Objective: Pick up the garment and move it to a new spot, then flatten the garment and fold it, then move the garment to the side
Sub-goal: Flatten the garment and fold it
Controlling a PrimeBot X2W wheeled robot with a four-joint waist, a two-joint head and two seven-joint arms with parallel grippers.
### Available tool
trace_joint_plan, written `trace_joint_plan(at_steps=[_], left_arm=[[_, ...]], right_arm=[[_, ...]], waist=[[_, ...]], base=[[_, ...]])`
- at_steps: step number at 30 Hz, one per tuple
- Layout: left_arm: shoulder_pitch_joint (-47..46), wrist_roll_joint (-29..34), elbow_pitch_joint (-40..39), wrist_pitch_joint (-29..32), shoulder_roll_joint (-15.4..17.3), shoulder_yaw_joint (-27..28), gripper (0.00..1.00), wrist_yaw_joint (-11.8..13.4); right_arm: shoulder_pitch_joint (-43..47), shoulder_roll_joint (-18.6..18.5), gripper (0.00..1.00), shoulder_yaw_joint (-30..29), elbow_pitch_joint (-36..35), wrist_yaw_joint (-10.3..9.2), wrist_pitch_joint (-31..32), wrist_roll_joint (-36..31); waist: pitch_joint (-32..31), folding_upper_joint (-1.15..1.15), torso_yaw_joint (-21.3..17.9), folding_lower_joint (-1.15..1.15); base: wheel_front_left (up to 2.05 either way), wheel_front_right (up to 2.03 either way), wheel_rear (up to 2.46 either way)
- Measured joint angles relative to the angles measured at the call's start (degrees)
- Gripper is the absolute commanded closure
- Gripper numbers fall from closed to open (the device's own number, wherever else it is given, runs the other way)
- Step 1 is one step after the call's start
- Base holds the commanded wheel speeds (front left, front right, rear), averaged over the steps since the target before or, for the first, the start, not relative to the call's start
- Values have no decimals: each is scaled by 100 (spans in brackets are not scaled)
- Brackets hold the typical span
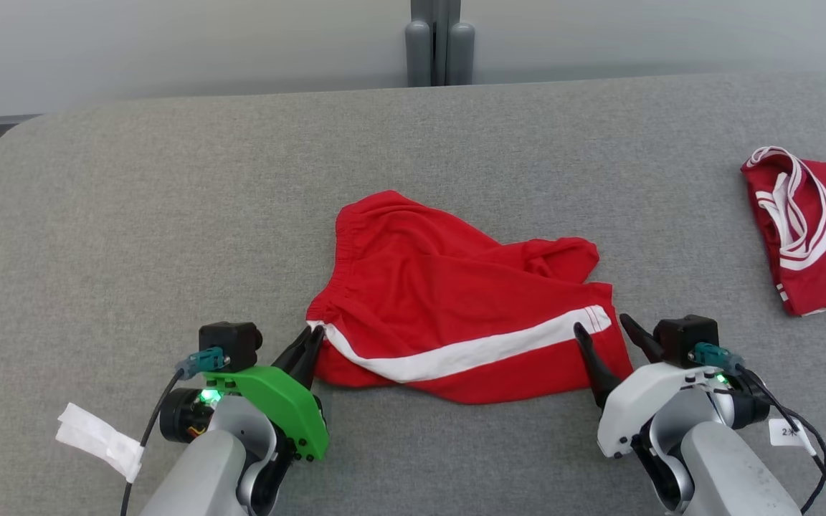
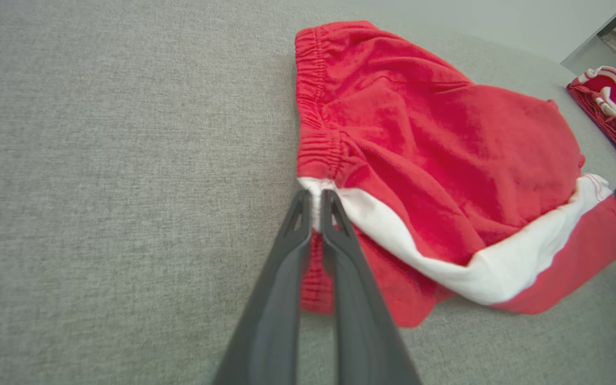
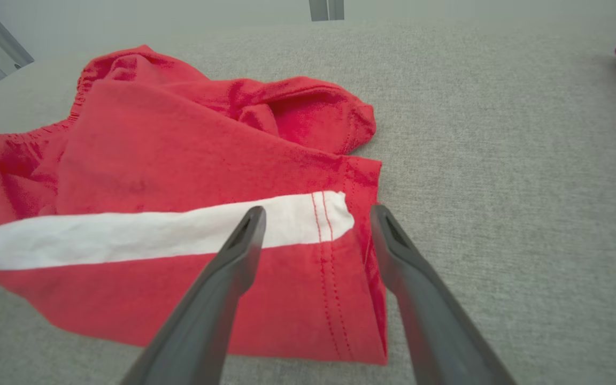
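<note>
While the left jaws clench the waistband corner (image 2: pixel 318 160) of the red garment (image 1: pixel 449 301), the right jaws hang released over its hem (image 3: pixel 340 299): lifting now could drag it lopsided, or that thin pinch slips.

**Setting:** indoor test space, probably a robotics laboratory rather than a home.

**Evidence:**
- Broad work table (image 1: pixel 169 215) covered in plain grey woven fabric, with a rounded corner.
- Bare pale wall (image 1: pixel 169 43) behind the table.
- Grey metal upright (image 1: pixel 436 43) at the table's far edge.
- Exposed black cable (image 1: pixel 818 451) and a white paper tag (image 1: pixel 97 438) on the robot's arms.
- Red shorts (image 1: pixel 442 301) and a second red garment (image 1: pixel 822 236), lying well apart on the fabric.
</note>
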Motion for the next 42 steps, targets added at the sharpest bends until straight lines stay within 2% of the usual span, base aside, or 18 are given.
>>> trace_joint_plan(at_steps=[6,15,16,18,19,20,22,33,35,38,42], left_arm=[[-4,-16,9,-67,-29,-25,100,1],[-53,-44,68,-153,-25,-26,100,21],[-53,-44,73,-156,-21,-26,100,23],[-53,-58,77,-157,-12,-27,100,24],[-53,-60,80,-158,-8,-31,100,24],[-53,-62,81,-159,-3,-32,100,24],[-53,-64,85,-165,7,-34,100,25],[-54,-87,77,-167,41,-73,100,35],[-55,-90,78,-167,37,-89,100,35],[-57,-121,80,-185,29,-111,100,35],[-58,-132,82,-208,29,-120,100,44]], right_arm=[[-358,-129,0,297,573,0,191,241],[-573,-299,0,827,612,0,154,854],[-586,-309,4,865,576,0,134,900],[-587,-319,23,937,539,0,140,962],[-587,-331,44,976,513,0,143,1002],[-587,-349,55,1014,485,0,182,1043],[-584,-388,63,1059,459,0,274,1087],[-888,-631,70,1232,533,0,816,1124],[-947,-677,75,1276,570,0,950,1125],[-1004,-728,100,1391,648,0,1207,1128],[-1045,-782,100,1522,600,0,1348,1243]], waist=[[106,0,110,0],[137,0,133,0],[132,0,125,0],[122,0,109,0],[117,0,101,0],[112,0,93,0],[104,0,79,0],[131,0,83,0],[130,0,106,0],[122,0,145,0],[105,0,168,0]], base=[[0,0,0],[0,0,0],[0,0,0],[0,0,0],[0,0,0],[0,0,0],[0,0,0],[0,0,0],[0,0,0],[0,0,0],[0,0,0]])
